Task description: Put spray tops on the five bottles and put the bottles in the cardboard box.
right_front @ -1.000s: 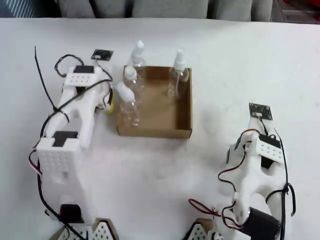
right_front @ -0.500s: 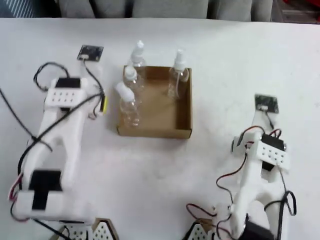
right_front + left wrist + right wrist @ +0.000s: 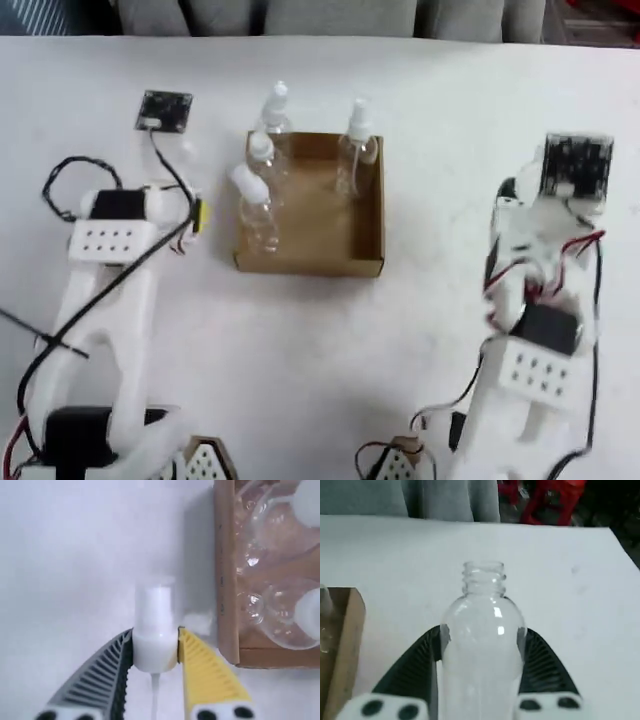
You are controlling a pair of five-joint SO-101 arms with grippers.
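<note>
Left pincer [image 3: 155,641] grips a spray top [image 3: 154,607] at 9 o'clock from the box [image 3: 225,570]; right pincer [image 3: 482,636] grips an uncapped bottle [image 3: 483,607].

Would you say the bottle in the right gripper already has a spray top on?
No, the bottle in the right gripper shows a bare threaded neck.

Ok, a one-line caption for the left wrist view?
Left claw grips a white spray top beside the cardboard box holding clear bottles.
</note>
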